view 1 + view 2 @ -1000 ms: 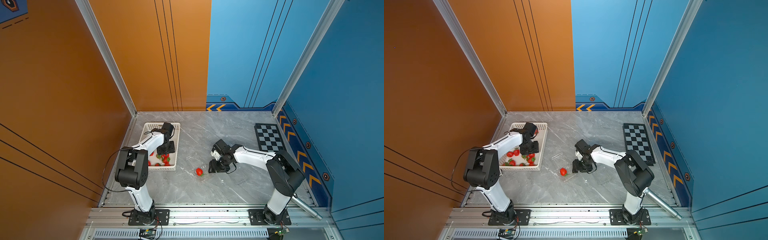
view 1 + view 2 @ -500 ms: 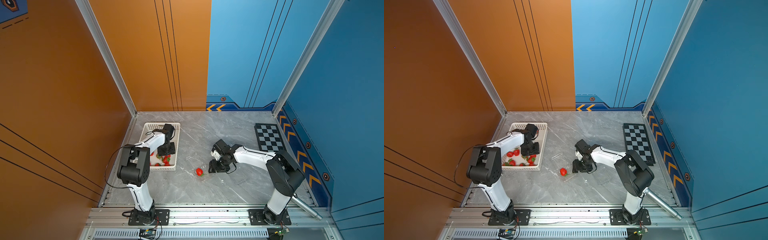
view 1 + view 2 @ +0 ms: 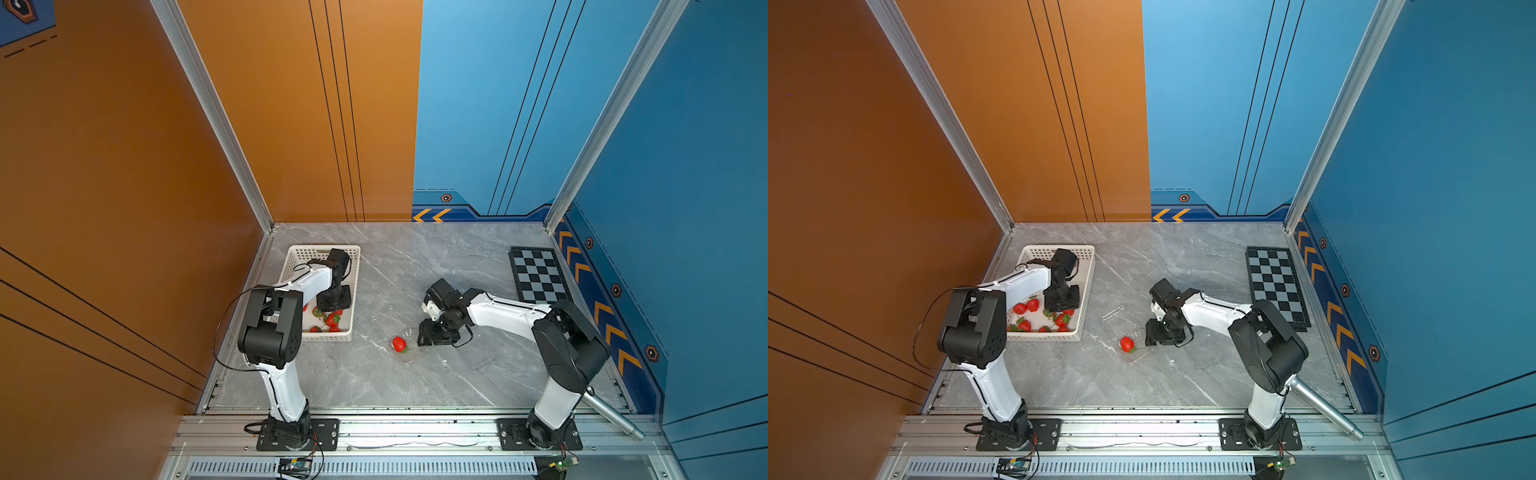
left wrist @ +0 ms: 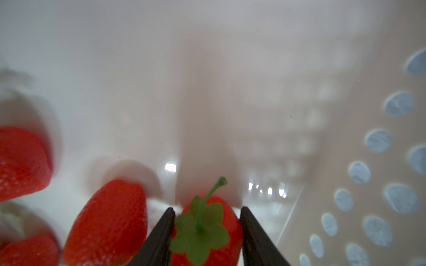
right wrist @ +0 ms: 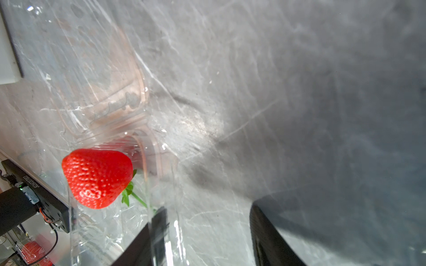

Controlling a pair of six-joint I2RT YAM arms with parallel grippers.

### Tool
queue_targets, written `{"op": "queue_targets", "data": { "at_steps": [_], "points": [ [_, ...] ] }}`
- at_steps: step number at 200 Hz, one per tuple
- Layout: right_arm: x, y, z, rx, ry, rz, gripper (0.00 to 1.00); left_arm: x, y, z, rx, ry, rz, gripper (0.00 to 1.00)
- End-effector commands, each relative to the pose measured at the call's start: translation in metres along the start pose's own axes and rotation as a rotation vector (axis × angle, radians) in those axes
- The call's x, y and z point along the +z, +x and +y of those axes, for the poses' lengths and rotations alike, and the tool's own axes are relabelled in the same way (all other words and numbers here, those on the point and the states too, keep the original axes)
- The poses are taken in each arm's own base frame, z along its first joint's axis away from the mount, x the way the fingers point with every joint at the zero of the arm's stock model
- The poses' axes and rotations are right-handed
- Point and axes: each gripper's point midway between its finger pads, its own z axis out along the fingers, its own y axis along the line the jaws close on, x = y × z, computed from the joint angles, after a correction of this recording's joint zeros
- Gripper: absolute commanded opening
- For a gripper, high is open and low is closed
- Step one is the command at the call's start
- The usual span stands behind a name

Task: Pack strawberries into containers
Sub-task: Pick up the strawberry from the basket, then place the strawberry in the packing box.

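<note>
Several strawberries [image 3: 1025, 306] lie in the white perforated basket [image 3: 324, 249]. My left gripper [image 4: 206, 210] reaches down into the basket, shut on a strawberry [image 4: 207, 230] whose green cap faces the camera; both fingers touch its sides. Another berry [image 4: 108, 221] lies right beside it. In both top views a single strawberry [image 3: 399, 344] [image 3: 1127, 344] sits in an open clear container [image 5: 103, 92] mid-table. My right gripper [image 5: 207, 207] stands open at that container's edge, one finger [image 5: 159, 221] seen through its clear wall, with only bare table in the gap. The berry [image 5: 98, 177] lies apart from the fingers.
Two more clear containers lie on the marble, one [image 3: 1113, 312] between the basket and my right gripper [image 3: 1148, 334], one [image 3: 1204, 361] in front of the right arm. A checkerboard [image 3: 538, 276] lies at the right wall. A metal rod [image 3: 611, 415] sticks out by the right base.
The left gripper's fingers have drawn in onto a strawberry in the basket. The right gripper has narrowed slightly and stays beside the container.
</note>
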Motion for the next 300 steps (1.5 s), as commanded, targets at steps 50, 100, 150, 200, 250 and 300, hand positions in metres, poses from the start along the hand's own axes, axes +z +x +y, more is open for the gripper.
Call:
{"op": "queue_targets", "data": {
  "at_steps": [50, 100, 150, 200, 250, 300],
  "points": [
    [0.01, 0.004, -0.014, 0.006, 0.046, 0.031, 0.59, 0.003, 0.007, -0.014, 0.029, 0.044, 0.028, 0.24],
    [0.016, 0.005, -0.018, 0.011, 0.057, 0.046, 0.58, -0.042, 0.007, -0.033, 0.063, 0.141, -0.064, 0.23],
    [0.023, 0.0, -0.019, 0.021, 0.059, 0.054, 0.58, -0.095, 0.045, -0.084, 0.203, 0.21, -0.14, 0.24],
    [0.027, 0.001, -0.019, 0.025, 0.056, 0.055, 0.58, -0.089, 0.087, -0.108, 0.278, 0.196, -0.108, 0.25],
    [0.028, 0.004, -0.023, 0.033, 0.069, 0.054, 0.59, -0.105, 0.1, -0.121, 0.321, 0.237, -0.134, 0.25],
    [0.03, 0.005, -0.024, 0.041, 0.071, 0.05, 0.59, -0.113, 0.127, -0.143, 0.373, 0.271, -0.128, 0.25]
  ]
}}
